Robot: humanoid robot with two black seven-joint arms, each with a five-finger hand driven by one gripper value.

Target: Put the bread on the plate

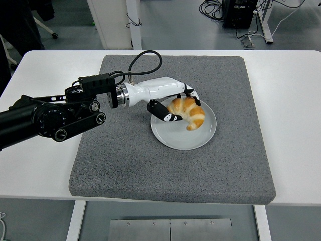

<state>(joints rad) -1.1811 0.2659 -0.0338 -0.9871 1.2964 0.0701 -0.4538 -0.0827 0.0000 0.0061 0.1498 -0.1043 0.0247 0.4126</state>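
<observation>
A golden croissant (187, 112) rests low over the upper part of the pale grey plate (183, 137), which sits in the middle of a grey mat (125, 160). My left hand (179, 104), white with black fingertips, reaches in from the left and is shut on the croissant, thumb below it and fingers over its top. Whether the bread touches the plate I cannot tell. The right arm does not show.
The grey mat covers most of the white table (296, 100). Beyond the table's far edge are a white post (108, 22) and cables (215, 7) on the floor.
</observation>
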